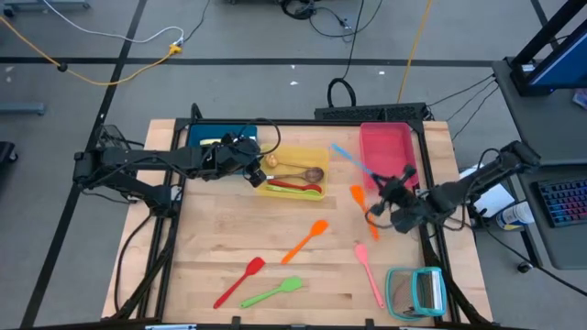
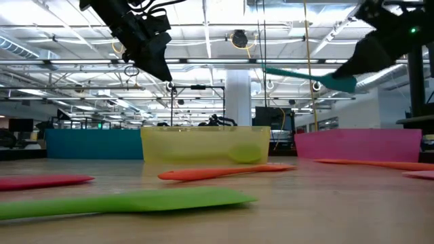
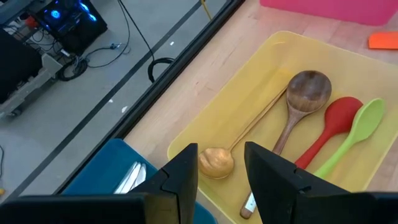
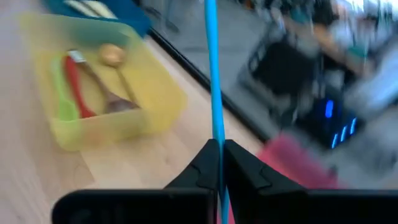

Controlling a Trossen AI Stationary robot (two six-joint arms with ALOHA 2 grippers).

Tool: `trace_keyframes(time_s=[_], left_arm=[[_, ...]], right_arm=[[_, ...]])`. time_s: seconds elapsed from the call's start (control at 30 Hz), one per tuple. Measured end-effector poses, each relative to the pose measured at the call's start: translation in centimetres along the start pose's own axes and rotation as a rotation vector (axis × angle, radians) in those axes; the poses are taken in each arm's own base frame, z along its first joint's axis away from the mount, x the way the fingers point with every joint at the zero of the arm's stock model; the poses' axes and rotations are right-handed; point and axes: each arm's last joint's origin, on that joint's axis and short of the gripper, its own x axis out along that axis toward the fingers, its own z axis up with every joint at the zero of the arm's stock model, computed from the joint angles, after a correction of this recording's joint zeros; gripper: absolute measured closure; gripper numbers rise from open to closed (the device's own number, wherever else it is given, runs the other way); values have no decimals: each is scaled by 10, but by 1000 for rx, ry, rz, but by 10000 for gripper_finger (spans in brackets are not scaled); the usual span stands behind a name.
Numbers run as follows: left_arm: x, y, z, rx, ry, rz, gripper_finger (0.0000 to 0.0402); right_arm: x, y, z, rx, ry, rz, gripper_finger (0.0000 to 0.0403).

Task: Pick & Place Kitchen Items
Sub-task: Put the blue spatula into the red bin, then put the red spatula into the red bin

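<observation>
My right gripper (image 1: 385,183) is shut on a slim blue utensil (image 1: 353,160), held in the air by the pink tray (image 1: 385,137). My left gripper (image 1: 257,174) is open and empty above the left end of the yellow tray (image 1: 298,154). In the left wrist view its fingers (image 3: 221,177) stand above a gold spoon (image 3: 216,163). That spoon lies in the tray beside a wooden spoon (image 3: 298,102), a red spoon (image 3: 333,121) and a green spoon (image 3: 357,127). On the table lie orange (image 1: 307,240), red (image 1: 240,280), green (image 1: 272,291) and pink (image 1: 370,270) spatulas. My right gripper pinches the blue utensil's broad head between its two fingers. The handle runs straight out past the fingertips, toward the table's far left. The utensil is lifted clear of the table, roughly level, as the low view (image 2: 298,74) shows.
A blue tray (image 1: 215,136) holding pale cutlery stands at the far left. A second orange spatula (image 1: 362,203) lies under my right arm. A teal-framed rack (image 1: 417,291) stands at the near right corner. Bare wood lies between the trays and the loose spatulas.
</observation>
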Motion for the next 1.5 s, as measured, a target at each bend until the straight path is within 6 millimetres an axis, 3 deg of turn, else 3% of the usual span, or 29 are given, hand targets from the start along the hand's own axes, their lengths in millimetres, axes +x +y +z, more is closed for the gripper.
trace_keyframes(time_s=[0.27,0.57,0.73,0.87,1.27,1.5], left_arm=[[0,0,0,1,0,0,266],[0,0,0,2,-2,0,266],[0,0,0,1,-3,-1,266],[0,0,1,7,-8,-1,266],[0,-1,5,0,-46,-7,266],[0,-1,5,-29,-49,-8,266]], right_arm=[[13,-38,-26,330,315,-153,390],[29,-47,-71,480,485,-338,388],[34,-51,-81,485,504,-395,387],[40,-49,-82,395,498,-356,376],[55,-40,-63,268,318,-283,295],[64,-33,-34,396,115,-175,278]])
